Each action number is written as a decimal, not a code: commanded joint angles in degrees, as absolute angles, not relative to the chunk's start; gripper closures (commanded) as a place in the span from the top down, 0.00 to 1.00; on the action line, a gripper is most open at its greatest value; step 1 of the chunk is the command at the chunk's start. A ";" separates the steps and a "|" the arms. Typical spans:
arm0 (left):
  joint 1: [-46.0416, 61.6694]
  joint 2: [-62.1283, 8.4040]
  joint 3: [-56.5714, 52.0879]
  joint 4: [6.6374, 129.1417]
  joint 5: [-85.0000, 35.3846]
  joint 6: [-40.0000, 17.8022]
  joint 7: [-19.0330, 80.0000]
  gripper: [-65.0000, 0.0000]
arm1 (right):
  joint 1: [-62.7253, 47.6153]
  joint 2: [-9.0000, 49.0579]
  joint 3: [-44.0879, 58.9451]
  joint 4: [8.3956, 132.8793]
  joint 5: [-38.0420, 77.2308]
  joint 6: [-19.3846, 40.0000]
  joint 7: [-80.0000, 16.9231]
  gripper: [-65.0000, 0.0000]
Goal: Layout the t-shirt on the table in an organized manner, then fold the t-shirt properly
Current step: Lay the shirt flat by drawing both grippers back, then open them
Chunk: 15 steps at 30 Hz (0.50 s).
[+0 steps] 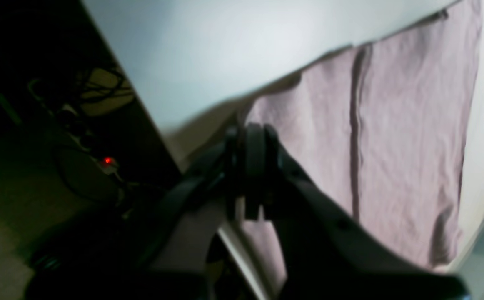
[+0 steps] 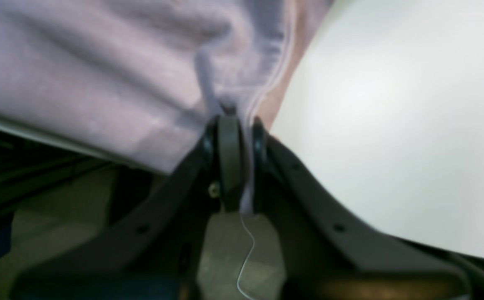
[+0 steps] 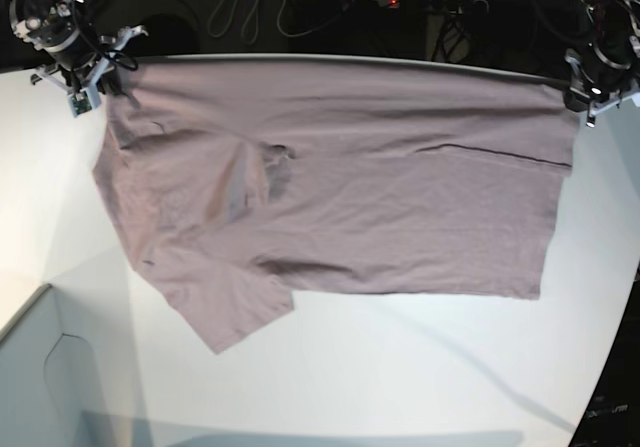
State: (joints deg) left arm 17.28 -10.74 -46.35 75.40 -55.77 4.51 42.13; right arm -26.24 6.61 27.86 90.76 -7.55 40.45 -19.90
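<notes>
Both tools clamped on the t-shirt (image 3: pixel 330 197): left tool (image 1: pixel 252 129) and right tool (image 2: pixel 233 121) at its far-edge corners. Shirt lay spread across the tabletop (image 3: pixel 400 367), one sleeve rumpled. I judged even tension between both corners was needed to flatten it.

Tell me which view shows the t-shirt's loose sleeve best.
The base view: the sleeve lies flat on the table, sticking out from the t-shirt toward the camera. The left wrist view shows only flat body fabric near the left end effector. The right wrist view shows blurred bunched cloth pinched in the right end effector.
</notes>
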 commanded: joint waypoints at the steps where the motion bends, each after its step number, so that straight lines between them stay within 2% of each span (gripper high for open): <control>1: 17.71 -11.47 -46.64 76.88 -56.92 4.53 41.89 0.00 | -26.86 7.25 28.26 91.65 -7.08 40.00 -18.77 0.01; 15: 19.91 -11.12 -46.37 78.46 -56.84 4.53 41.89 0.00 | -27.47 7.25 28.26 91.74 -6.99 40.00 -18.77 0.02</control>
State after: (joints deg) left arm 19.97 -10.31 -46.09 77.62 -55.77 4.51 42.17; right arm -27.20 6.63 27.86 90.76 -7.51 40.42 -19.84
